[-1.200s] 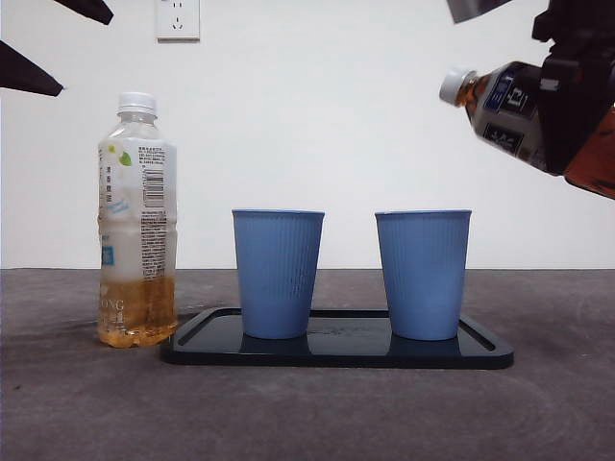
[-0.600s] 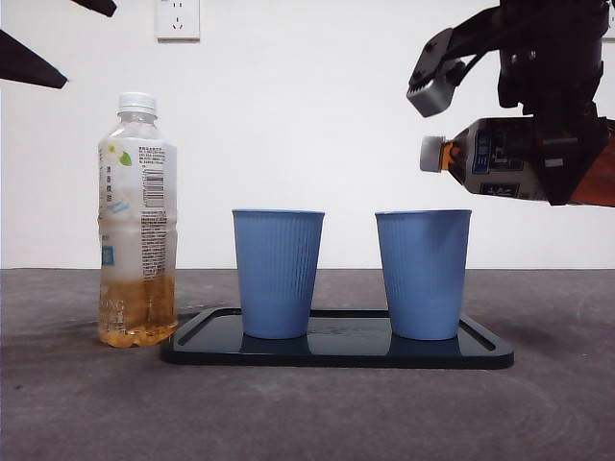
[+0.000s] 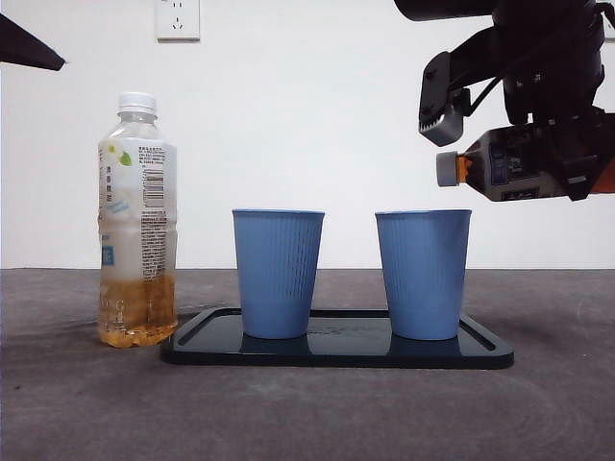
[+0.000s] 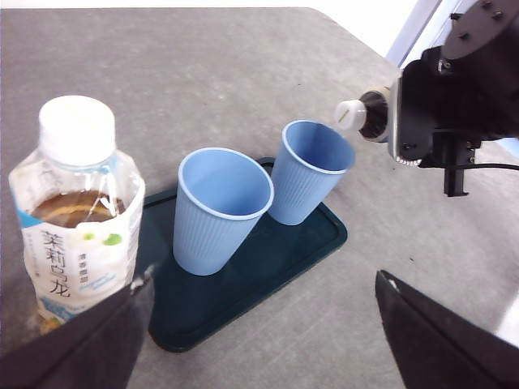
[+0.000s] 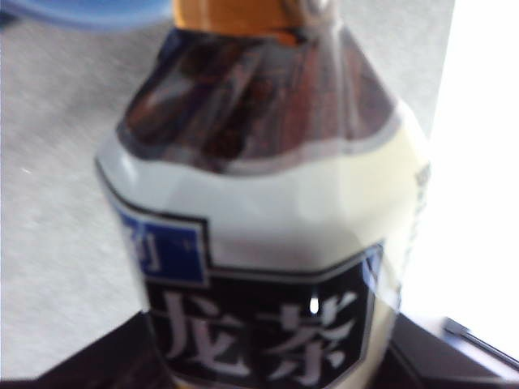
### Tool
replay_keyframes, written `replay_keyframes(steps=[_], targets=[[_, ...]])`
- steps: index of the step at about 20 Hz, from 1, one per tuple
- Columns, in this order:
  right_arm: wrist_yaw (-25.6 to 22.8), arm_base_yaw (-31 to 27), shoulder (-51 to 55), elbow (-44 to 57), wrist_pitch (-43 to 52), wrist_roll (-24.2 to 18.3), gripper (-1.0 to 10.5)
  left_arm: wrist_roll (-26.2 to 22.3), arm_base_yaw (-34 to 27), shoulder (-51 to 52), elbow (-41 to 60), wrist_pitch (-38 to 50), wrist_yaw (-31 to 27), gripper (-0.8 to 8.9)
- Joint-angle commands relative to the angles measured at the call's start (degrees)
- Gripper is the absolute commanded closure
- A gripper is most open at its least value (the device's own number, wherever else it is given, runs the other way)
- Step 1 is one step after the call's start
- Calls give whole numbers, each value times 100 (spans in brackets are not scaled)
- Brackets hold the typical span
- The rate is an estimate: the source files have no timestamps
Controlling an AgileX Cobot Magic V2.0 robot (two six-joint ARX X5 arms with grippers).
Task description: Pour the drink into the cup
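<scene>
Dark tea bottle [image 3: 524, 165] lies clenched in your right hand [image 3: 567, 158], tipped level with its capped neck [image 3: 447, 168] hovering just above the near rim of the right blue cup [image 3: 423, 274]. Watch it: that cap looks on, so I'd judge nothing pours however far you tilt, and dropping lower could clip the cup off its tray [image 3: 336, 351]. Your left hand [image 4: 259, 340] waits, jaws spread, beside the pale bottle [image 4: 77, 211] on the counter [image 3: 77, 403].

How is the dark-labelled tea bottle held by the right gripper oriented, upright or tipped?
Tipped. The dark-labelled tea bottle lies about level in the right gripper, its white cap on and pointing sideways above the right blue ribbed cup.
</scene>
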State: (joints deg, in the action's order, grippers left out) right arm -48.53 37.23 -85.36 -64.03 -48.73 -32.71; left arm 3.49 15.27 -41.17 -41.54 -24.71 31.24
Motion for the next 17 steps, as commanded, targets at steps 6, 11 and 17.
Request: replay_keyframes(steps=[6, 11, 17], targets=[[-590, 245, -42, -210, 170, -531, 752, -111, 48, 44, -28, 35, -42, 378], [-623, 267, -42, -210, 199, -546, 752, -111, 94, 46, -28, 28, -42, 377], [-621, 267, -42, -210, 201, -444, 752, -111, 94, 44, -28, 28, -42, 377]])
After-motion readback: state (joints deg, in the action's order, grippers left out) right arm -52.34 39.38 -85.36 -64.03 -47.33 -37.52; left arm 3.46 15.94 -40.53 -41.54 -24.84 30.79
